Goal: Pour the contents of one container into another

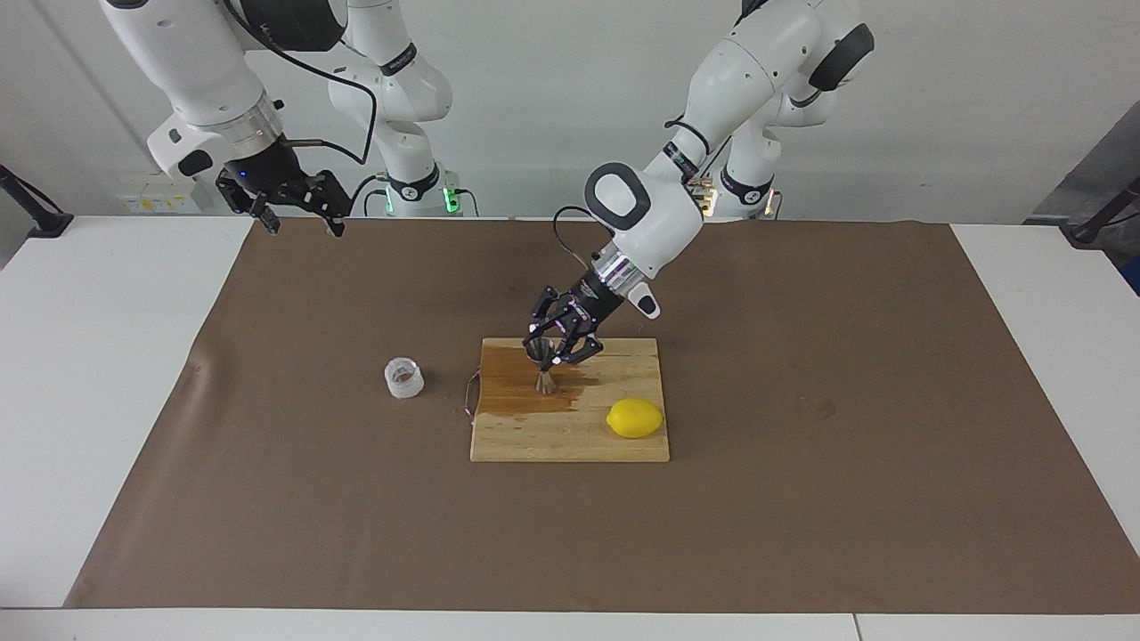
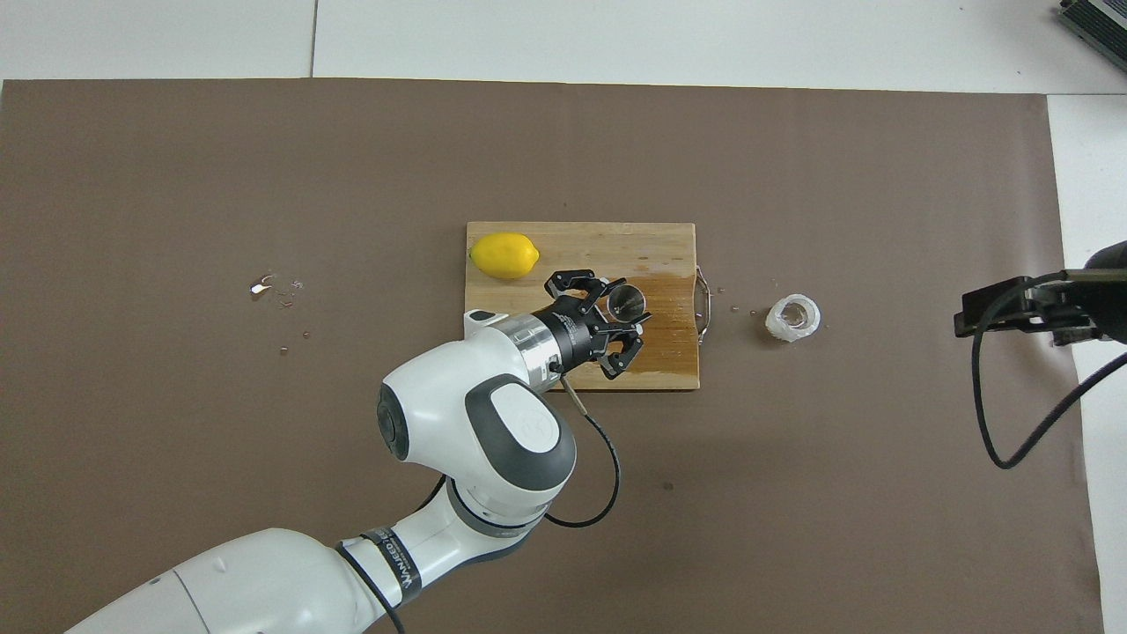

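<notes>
Facing view, frame center: the wooden cutting board [image 1: 570,432] carries a lemon [image 1: 635,417] and the steel jigger [image 1: 544,367], upright, with the left gripper [image 1: 548,349] clamped on its upper cone. Center-left, the glass cup [image 1: 403,377] stands on brown paper. Upper left, the right gripper [image 1: 297,218] waits, jaws spread and empty.

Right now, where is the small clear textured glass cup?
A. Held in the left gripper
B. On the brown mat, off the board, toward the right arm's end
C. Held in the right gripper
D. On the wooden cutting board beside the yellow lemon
B: the small clear textured glass cup stands alone on the brown mat, off the wooden cutting board, while the left gripper is shut on the steel hourglass jigger.
</notes>
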